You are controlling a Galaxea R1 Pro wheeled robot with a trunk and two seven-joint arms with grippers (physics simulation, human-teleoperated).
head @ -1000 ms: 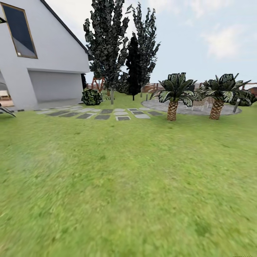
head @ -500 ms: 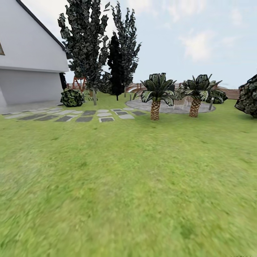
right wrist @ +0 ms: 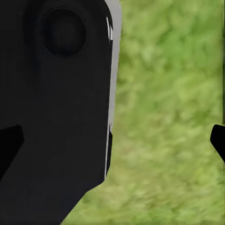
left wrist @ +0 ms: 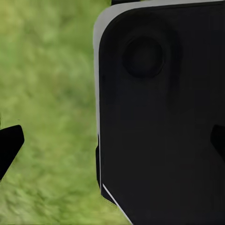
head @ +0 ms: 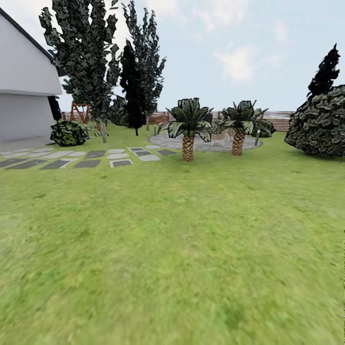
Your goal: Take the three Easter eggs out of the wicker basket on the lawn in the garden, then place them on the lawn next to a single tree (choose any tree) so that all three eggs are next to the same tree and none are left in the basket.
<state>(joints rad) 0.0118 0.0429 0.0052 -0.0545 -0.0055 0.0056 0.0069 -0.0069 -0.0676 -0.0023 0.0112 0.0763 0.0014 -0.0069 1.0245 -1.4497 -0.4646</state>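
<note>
Lawn: flat green grass across the lower two thirds of the head view, open and unobstructed from the near edge up to the plantings
Tree: pale slim trunk at upper left, dark mottled crown, standing at the far edge of the lawn beside a near-black conifer
Stepping stones: grey slabs at middle left, bordering the grass
House: white wall at the left frame edge
Palms: two short scaly-trunked palms at upper centre, before a round paved patch
Bush: large dark shrub at the right edge
Fence: brown slats along the far boundary
Left tool: dark fingertips at opposite frame edges, spread wide, nothing between them except a dark robot body panel
Right tool: likewise spread, empty, over grass
</note>
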